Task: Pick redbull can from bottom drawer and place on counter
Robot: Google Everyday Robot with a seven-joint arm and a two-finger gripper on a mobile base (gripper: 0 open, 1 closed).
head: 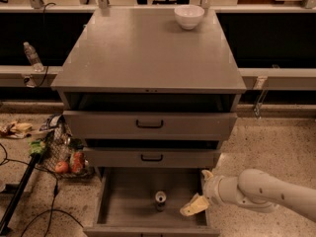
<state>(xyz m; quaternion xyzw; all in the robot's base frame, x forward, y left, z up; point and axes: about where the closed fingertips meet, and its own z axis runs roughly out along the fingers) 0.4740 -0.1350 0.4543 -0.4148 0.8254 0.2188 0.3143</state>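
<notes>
The redbull can (161, 200) stands upright on the floor of the open bottom drawer (128, 211), near its middle. My gripper (199, 190) is at the drawer's right side, a short way right of the can and apart from it. Its pale fingers (194, 206) are spread open and hold nothing. The white arm comes in from the lower right. The grey counter (143, 53) on top of the cabinet is above.
A white bowl (189, 16) sits at the counter's far right. Two upper drawers with black handles (149, 125) stand slightly open above the bottom drawer. A wire basket with snacks (64, 154), cables and a black pole lie on the floor at left. A water bottle (32, 56) stands at far left.
</notes>
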